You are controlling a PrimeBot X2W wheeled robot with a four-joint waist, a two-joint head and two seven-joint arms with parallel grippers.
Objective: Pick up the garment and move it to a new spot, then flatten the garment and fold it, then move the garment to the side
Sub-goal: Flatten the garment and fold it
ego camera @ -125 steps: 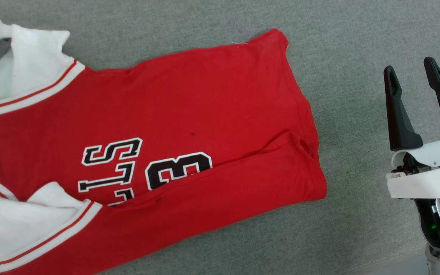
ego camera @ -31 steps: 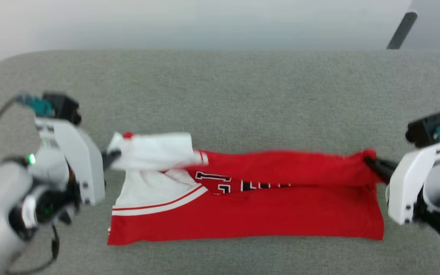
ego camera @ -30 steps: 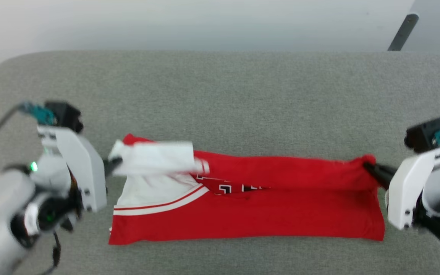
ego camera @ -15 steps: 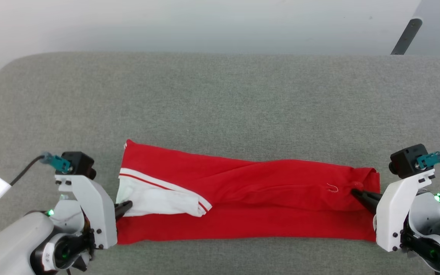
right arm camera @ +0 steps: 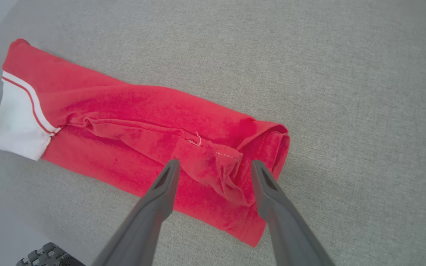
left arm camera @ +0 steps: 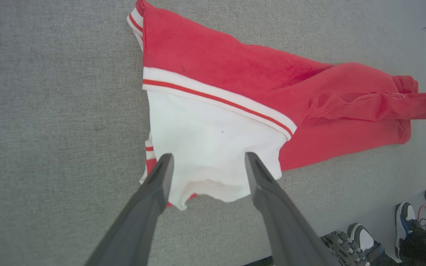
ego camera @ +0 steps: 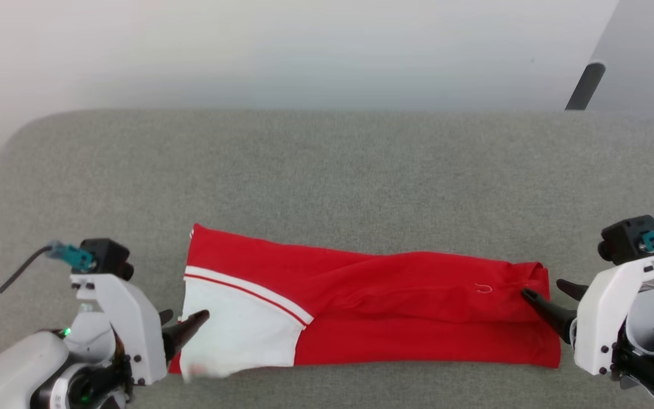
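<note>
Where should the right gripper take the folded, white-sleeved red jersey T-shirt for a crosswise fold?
Probably the bunched hem end of the red jersey T-shirt, coming in from the right along the strip: the layers stack there, and the right gripper hangs open over it.

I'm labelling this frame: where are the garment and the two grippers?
garment (ego camera: 395,284): head view, red body near the middle.
left gripper (left arm camera: 208,157): left wrist view, midway between its open fingertips.
right gripper (right arm camera: 216,162): right wrist view, midway between its open fingertips.

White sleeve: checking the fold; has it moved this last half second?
Yes. The white sleeve has spread toward the robot, past the near edge of the garment, which it stopped short of before.
</note>
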